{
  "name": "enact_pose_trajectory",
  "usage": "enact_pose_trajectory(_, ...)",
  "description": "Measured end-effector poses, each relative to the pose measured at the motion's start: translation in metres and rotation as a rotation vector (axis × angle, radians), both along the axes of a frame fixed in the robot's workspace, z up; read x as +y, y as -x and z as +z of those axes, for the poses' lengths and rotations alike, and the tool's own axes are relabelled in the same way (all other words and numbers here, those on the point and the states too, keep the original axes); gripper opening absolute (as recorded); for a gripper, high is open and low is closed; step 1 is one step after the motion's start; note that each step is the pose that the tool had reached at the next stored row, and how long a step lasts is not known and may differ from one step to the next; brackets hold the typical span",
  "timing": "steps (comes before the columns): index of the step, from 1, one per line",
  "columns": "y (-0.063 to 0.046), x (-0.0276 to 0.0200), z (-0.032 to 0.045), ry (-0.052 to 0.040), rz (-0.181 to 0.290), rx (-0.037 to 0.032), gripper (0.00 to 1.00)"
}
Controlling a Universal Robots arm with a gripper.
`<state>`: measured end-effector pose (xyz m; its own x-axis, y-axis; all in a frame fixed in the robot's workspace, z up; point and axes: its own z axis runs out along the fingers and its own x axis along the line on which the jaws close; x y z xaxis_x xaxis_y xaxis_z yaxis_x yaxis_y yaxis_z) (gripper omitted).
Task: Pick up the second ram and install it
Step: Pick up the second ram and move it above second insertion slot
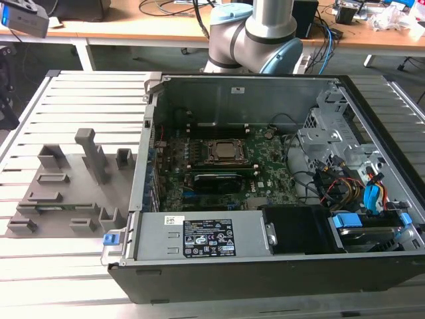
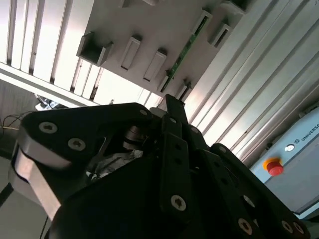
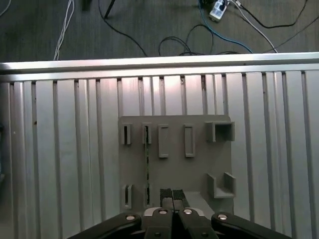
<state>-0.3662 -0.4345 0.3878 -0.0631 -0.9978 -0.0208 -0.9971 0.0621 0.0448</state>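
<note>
The second ram [image 3: 147, 160] is a thin green stick standing on edge in a slot of the grey fixture plate [image 3: 199, 169]. In the second wrist view the ram [image 2: 185, 49] runs between two holder blocks. In the exterior view it is a faint green line [image 1: 56, 208] near the fixture's front. My gripper [image 3: 172, 195] hangs high above the fixture, a little to one side of the ram's line. Its two dark fingertips are pressed together with nothing between them.
The open computer case [image 1: 265, 266] lies at the exterior view's right, with the motherboard [image 1: 265, 166] and CPU socket [image 1: 226, 151] inside. The fixture's grey blocks [image 1: 93, 156] stand at its left on a slatted aluminium table [image 1: 66, 266]. The arm's base [image 1: 252, 33] stands behind the case.
</note>
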Motion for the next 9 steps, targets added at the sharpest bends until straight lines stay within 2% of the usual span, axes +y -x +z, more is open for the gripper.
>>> enact_pose_trajectory(4, -0.0001, 0.0000, -0.0009, 0.0000, -0.086, 0.0000, 0.11)
enact_pose_trajectory(8, 0.0000, 0.0000, -0.0008, 0.0000, -0.088, 0.0000, 0.11)
enact_pose_trajectory(9, 0.0000, 0.0000, -0.0008, 0.0000, -0.088, 0.0000, 0.30)
